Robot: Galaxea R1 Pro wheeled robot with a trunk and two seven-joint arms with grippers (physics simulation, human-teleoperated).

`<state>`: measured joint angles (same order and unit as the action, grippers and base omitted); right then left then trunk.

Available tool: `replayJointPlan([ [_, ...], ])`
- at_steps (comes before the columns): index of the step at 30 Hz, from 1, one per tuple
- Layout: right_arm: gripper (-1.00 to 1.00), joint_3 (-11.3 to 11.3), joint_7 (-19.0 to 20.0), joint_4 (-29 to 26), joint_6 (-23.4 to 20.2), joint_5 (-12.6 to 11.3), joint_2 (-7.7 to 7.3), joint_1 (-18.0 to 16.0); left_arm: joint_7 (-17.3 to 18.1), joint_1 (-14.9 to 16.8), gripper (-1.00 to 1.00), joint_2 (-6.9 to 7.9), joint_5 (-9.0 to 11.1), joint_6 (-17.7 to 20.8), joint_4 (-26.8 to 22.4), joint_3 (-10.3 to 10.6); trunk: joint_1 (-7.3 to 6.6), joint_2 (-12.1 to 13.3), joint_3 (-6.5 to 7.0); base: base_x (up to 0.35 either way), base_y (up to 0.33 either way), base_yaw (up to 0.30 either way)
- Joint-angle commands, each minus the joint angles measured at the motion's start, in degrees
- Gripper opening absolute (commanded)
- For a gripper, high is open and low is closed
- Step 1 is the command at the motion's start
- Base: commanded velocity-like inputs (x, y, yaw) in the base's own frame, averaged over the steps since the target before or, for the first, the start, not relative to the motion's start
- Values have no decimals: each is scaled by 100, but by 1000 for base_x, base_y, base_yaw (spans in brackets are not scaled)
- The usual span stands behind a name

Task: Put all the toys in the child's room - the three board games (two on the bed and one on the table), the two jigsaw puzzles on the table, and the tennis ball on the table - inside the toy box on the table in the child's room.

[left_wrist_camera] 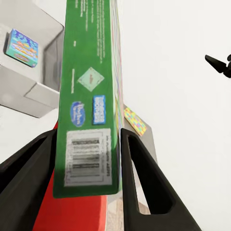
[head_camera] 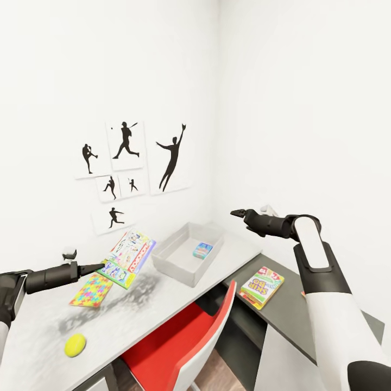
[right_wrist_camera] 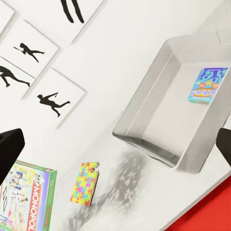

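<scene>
Your left claw (left_wrist_camera: 89,183) pinches the green game box (left_wrist_camera: 91,96) tight, lifted beside the grey bin (head_camera: 179,260); your right claw (head_camera: 238,213) hangs open; your left wrist view shows the barcode.

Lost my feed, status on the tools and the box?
Left tool shut on Monopoly box, lifted. Right tool open, empty. Toy box ahead, nothing blocking.

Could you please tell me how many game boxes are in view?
3. The Monopoly box is held by the left gripper above the desk, the SKIP-BO box lies on the dark lower wing, a small blue box lies in the toy box. None seems hidden.
</scene>
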<state>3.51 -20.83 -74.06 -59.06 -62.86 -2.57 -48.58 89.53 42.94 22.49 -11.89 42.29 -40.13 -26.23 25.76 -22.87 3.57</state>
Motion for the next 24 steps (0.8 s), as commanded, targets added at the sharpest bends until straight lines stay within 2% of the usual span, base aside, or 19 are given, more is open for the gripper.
replayJointPlan([
  [1, 100, -1, -59, -3, -12, -63, 1, -2, 47, 4, -100, -2, -59, 60, -3, -22, 2, -5, -3, 7, 0, 0],
  [10, 100, -11, -55, -3, -2, -68, 2, -2, 47, 4, -100, 9, -53, 68, -3, -30, 2, -5, -3, 142, -54, 0],
  [17, 100, -16, -55, -4, -8, -68, 2, -2, 47, 4, -100, 10, -36, 69, -3, -27, 2, -5, -3, 283, -19, 0],
  [24, 100, -17, -60, -3, -9, -68, 2, -2, 47, 4, -100, 8, -37, 69, -3, -30, 2, -5, -3, 285, -173, 85],
])
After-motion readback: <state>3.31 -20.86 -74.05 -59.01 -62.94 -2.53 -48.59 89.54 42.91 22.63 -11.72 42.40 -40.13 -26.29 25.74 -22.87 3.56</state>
